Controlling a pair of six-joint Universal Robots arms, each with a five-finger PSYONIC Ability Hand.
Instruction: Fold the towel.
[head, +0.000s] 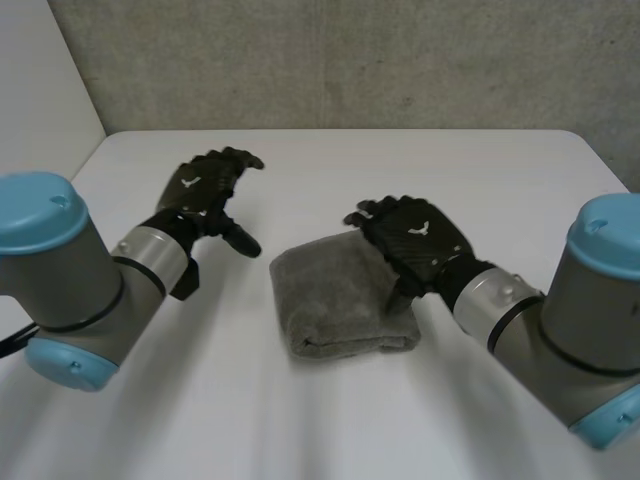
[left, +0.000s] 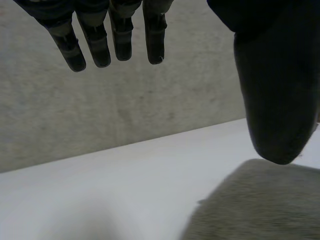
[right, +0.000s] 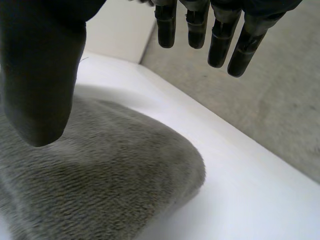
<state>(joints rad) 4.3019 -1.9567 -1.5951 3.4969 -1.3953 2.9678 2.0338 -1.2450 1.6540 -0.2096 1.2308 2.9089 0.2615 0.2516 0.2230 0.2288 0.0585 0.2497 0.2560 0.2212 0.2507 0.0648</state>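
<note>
One white table (head: 420, 170), concrete wall (head: 350, 60), towel (head: 330, 290); left robot hand (head: 200, 190), right robot hand (head: 420, 240), fingers apart.

White table (head: 330, 410), grey wall (head: 330, 60)

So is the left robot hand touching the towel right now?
Apart. In the head view, bare table lies between the left robot hand and the folded towel, and its relaxed fingers hold nothing.

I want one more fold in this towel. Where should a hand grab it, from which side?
Probably the right edge of the towel, pinched from above by the right hand, hovering open over it; the towel lies flat, its thick fold toward the near side.
</note>
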